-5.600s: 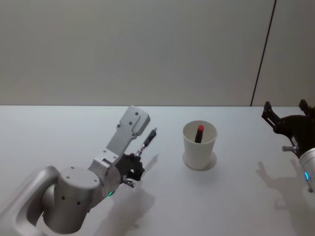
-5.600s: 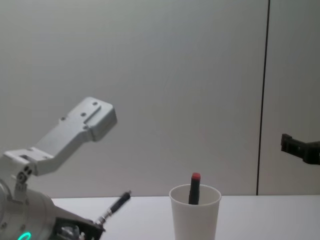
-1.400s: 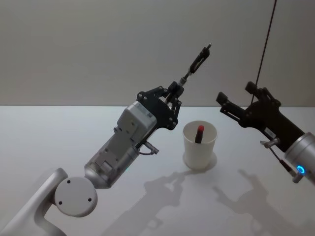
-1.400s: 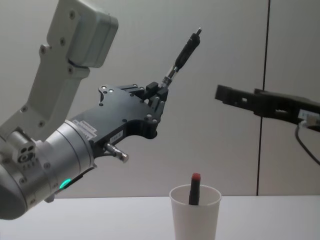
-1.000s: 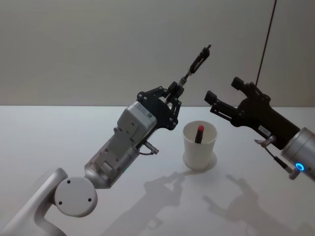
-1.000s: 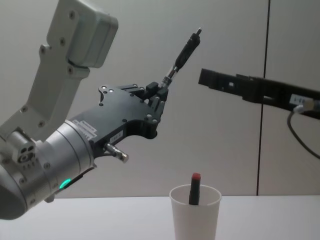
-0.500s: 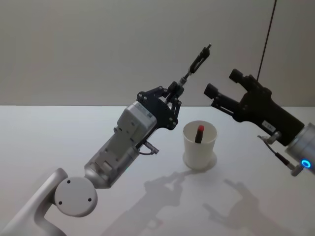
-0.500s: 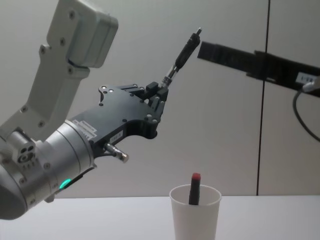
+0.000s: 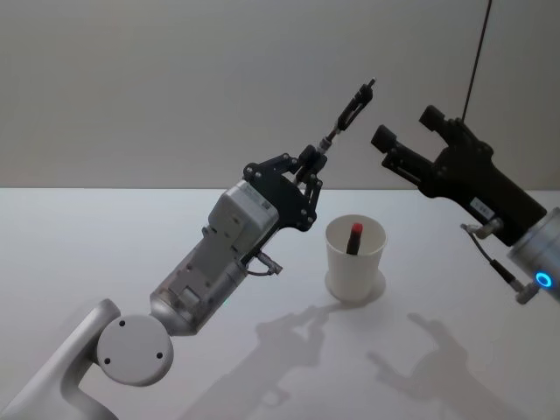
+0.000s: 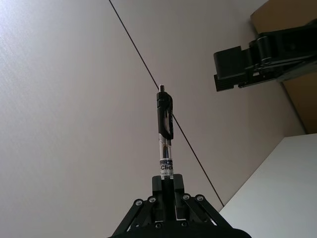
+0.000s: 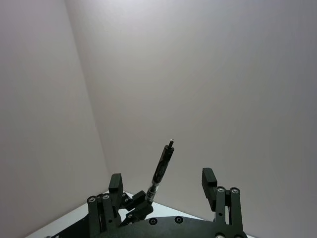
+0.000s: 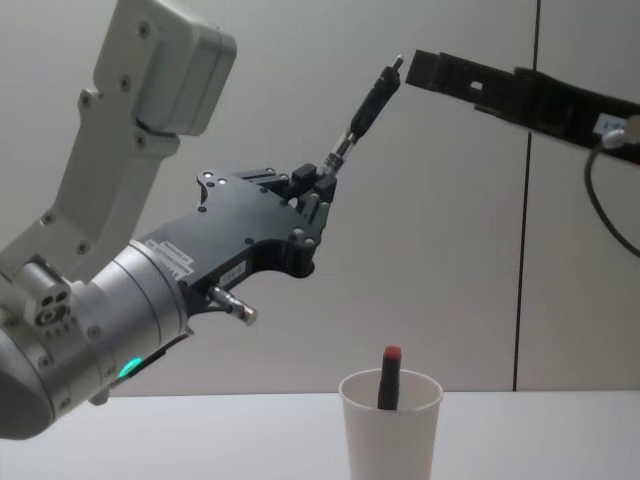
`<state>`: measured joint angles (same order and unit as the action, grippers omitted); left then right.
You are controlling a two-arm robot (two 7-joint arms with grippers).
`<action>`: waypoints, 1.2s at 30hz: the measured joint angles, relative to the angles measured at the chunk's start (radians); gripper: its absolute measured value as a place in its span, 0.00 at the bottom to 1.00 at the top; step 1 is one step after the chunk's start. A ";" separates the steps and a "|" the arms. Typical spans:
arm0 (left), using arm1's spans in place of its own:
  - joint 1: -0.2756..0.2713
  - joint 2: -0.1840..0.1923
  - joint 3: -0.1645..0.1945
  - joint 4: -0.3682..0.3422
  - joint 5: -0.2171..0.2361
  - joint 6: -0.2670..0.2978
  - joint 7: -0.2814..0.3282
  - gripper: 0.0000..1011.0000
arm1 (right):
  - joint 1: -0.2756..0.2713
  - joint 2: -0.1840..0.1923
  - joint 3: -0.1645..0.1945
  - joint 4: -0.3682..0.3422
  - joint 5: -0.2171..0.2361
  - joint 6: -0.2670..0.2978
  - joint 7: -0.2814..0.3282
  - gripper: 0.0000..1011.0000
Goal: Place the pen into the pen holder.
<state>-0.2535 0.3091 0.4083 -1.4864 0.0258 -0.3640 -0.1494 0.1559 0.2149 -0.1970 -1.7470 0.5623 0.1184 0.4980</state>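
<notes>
My left gripper (image 9: 313, 160) is raised above the table and shut on the lower end of a black pen (image 9: 348, 112). The pen slants up and to the right, its clicker end highest (image 12: 365, 105). The white paper cup pen holder (image 9: 354, 267) stands on the table below and to the right of it (image 12: 390, 440). My right gripper (image 9: 407, 127) hangs open in the air, its fingertips close to the pen's upper end but apart from it. In the right wrist view the pen (image 11: 162, 166) shows between the open fingers (image 11: 208, 177), farther off.
A dark marker with a red cap (image 9: 354, 236) stands inside the cup (image 12: 388, 372). The white table (image 9: 105, 245) stretches around the cup, with a plain wall behind. The left forearm (image 12: 150, 90) rises large at the left of the chest view.
The right gripper has risen and swung in toward the pen's upper end. The left gripper and the pen have stayed still.
</notes>
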 joint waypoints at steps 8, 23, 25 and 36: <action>0.000 0.000 0.000 0.000 0.000 0.000 0.000 0.13 | 0.002 -0.020 -0.019 -0.024 -0.034 0.025 -0.085 0.99; 0.000 0.000 0.000 0.000 0.000 0.000 0.000 0.13 | 0.010 -0.052 -0.044 -0.053 -0.048 0.084 -0.189 0.99; 0.000 0.000 0.000 0.000 0.000 0.000 0.000 0.13 | 0.011 -0.054 -0.045 -0.054 -0.045 0.091 -0.198 0.99; 0.000 0.000 0.000 0.000 0.000 0.000 0.000 0.13 | 0.018 -0.067 -0.050 -0.058 -0.019 0.142 -0.246 0.99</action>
<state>-0.2535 0.3090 0.4083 -1.4865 0.0258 -0.3640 -0.1494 0.1739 0.1477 -0.2474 -1.8050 0.5437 0.2602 0.2516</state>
